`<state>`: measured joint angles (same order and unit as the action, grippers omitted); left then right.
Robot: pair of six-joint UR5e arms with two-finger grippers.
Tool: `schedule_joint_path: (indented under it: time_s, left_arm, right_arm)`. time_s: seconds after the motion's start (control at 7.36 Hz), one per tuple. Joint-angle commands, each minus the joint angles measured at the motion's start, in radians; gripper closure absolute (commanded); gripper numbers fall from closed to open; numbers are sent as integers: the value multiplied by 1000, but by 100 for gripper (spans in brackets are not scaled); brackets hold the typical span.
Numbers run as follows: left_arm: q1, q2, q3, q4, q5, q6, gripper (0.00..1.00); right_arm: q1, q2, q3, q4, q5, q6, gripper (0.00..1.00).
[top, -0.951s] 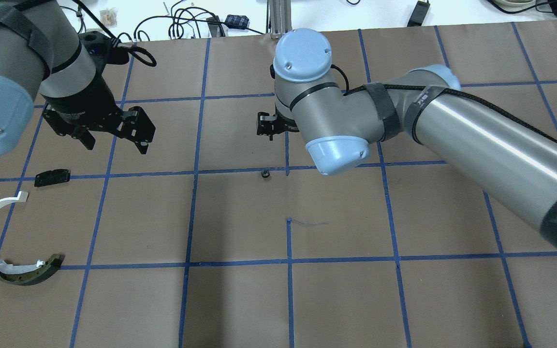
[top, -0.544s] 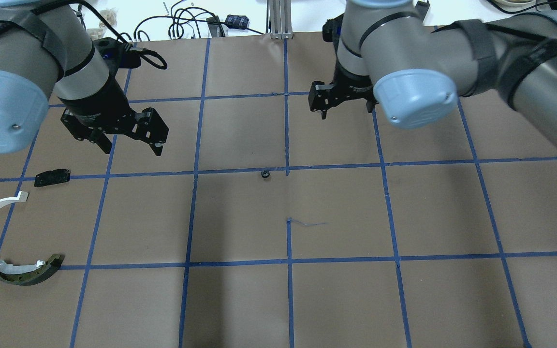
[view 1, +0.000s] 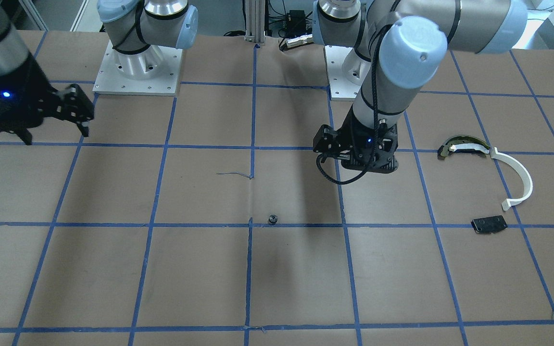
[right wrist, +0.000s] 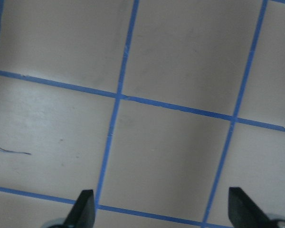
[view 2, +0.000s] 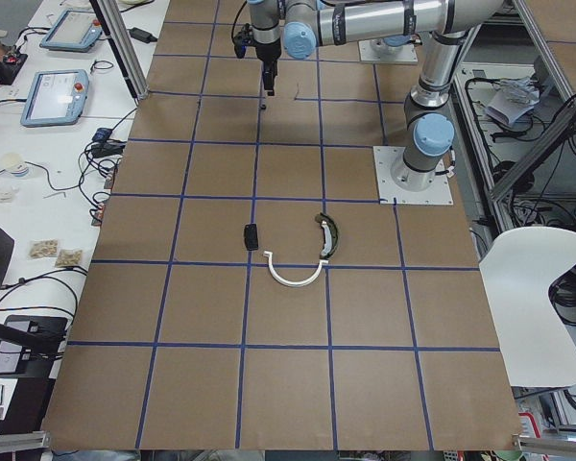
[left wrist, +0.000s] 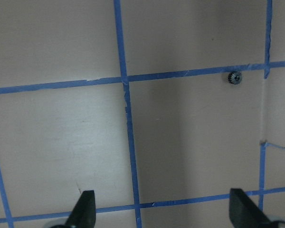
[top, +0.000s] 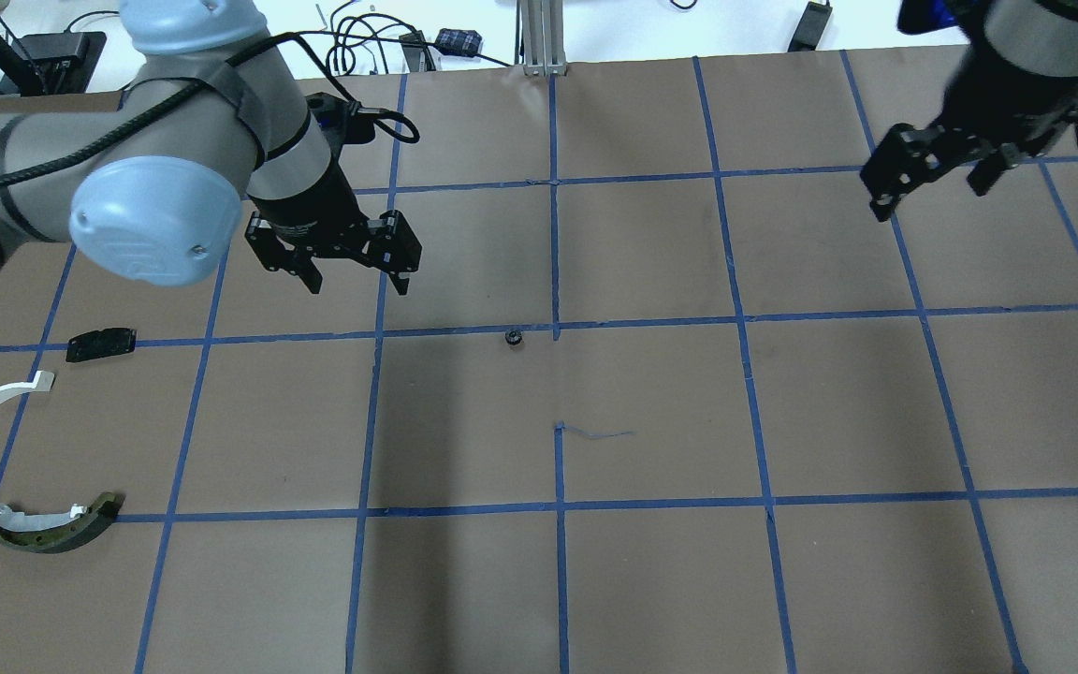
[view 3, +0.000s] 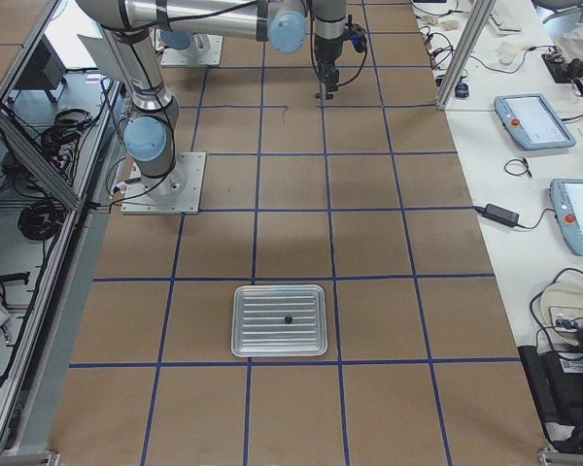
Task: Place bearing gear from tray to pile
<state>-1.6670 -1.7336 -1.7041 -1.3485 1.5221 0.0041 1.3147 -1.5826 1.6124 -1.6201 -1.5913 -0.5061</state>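
Gear: on the tape line, well apart from the pile.
Left gripper: we hover near it, jaws wide, empty.
Right gripper: spread too, far off.
Risk: tiny gear skids away if we close off-centre.

My desk wears matt brown paper, its tray is ribbed shiny metal, and the white arc looks like smooth plastic.
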Motion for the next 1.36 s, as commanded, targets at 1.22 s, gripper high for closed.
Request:
schedule_joint_path:
  time_s: [1.22]
  left_arm:
    - [-184, -363, -9, 420, -10, 11, 0]
  right_arm:
    - [-655, 422, -75, -343, 65, -1378, 0]
